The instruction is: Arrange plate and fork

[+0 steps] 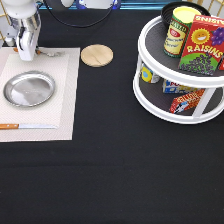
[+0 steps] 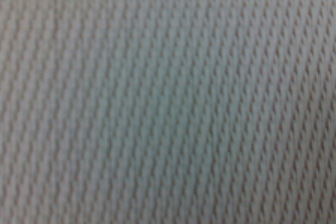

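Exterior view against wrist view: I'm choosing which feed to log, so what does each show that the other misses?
Only the exterior view shows objects: the gripper low over the placemat's top edge by the fork, the plate on the mat, the knife along its bottom edge, the wooden disc, and a two-tier turntable of groceries. Only the wrist view shows the woven texture up close. Both share the placemat.

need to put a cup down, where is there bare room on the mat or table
Bare mat lies between the plate and the mat's right edge. Bare table spans the whole bottom, and runs between disc and rack. Crowded: the mat's top edge, with tool and fork; the knife takes its bottom edge.
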